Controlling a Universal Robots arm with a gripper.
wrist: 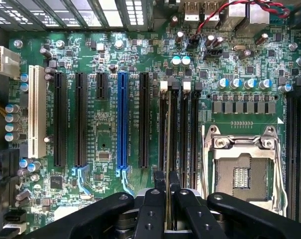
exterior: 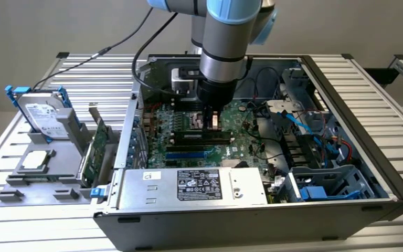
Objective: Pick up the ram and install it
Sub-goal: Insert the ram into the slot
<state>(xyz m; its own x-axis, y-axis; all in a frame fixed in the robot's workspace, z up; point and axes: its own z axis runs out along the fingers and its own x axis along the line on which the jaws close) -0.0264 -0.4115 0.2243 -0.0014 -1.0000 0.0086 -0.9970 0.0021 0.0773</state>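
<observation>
While the arm (exterior: 224,47) reaches straight down into the open case (exterior: 356,105), the gripper (exterior: 213,119) stands over the motherboard (exterior: 187,152), at the black memory slots (exterior: 201,138). Seen from the wrist, the fingers (wrist: 152,209) are closed narrowly on the ram (wrist: 167,149), which shows edge-on as a thin pale line running lengthwise between the pads and out along the memory slots (wrist: 178,129). It lies parallel to those slots, on the side of the group away from the CPU socket (wrist: 245,172) and next to the black expansion slots (wrist: 144,119). Whether its lower edge is already in a slot or just above one cannot be told. A blue slot (wrist: 122,119) and a white slot (wrist: 35,112) lie farther from the ram on the same board. In the exterior view the power supply (exterior: 194,186) with its label sits at the near edge of the case, in front of the gripper. Outside the case, on the exterior view's left, a hard drive (exterior: 44,113) with blue rails stands upright in a grey holder (exterior: 33,181), and a green card (exterior: 98,144) stands between it and the case wall.
</observation>
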